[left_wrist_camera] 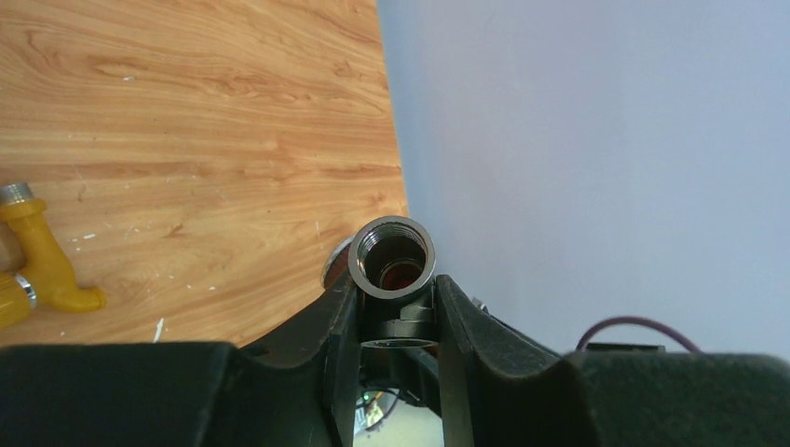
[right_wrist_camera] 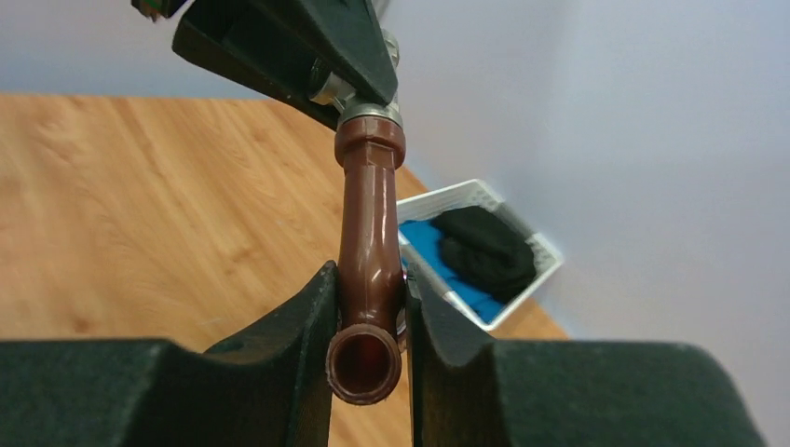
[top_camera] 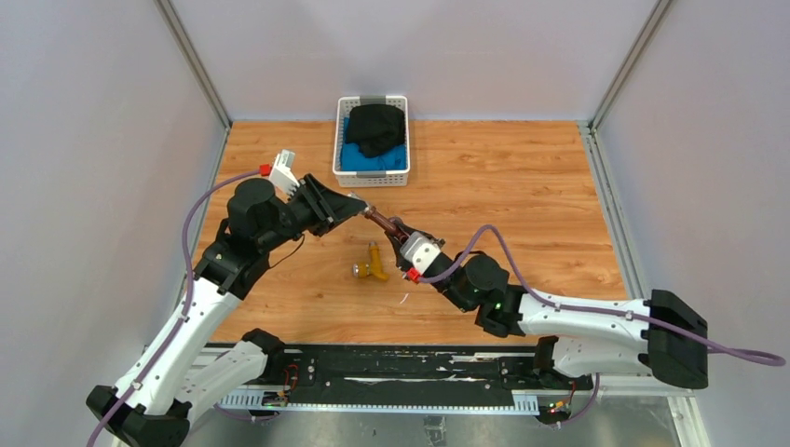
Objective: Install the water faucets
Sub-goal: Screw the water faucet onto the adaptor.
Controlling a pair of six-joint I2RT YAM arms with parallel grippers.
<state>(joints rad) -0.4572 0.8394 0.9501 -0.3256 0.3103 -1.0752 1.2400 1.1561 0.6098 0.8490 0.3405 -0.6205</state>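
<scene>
**A:** The left gripper is clenched on the grey fitting, just in front of the left corner of the white basket.

**B:** And the faucets?

**A:** The yellow faucet lies loose on the table, well in front of the basket and nearer the arm bases. The brown faucet is up in the air in front of the basket, and its far end meets the fitting. The right gripper is farther out from the basket, toward its right side. Its fingers are pressed on both sides of the spout end.

**B:** So the step is threading it in?

**A:** That's my reading. To do it well, keep the faucet's stem in line with the fitting's bore so the threads don't cross. Let the left arm hold steady while the right one turns. The grip is on a smooth, round spout, so it may slip. Short turns with a re-grip look safer than one long twist. I can't tell how far the thread is engaged.
</scene>
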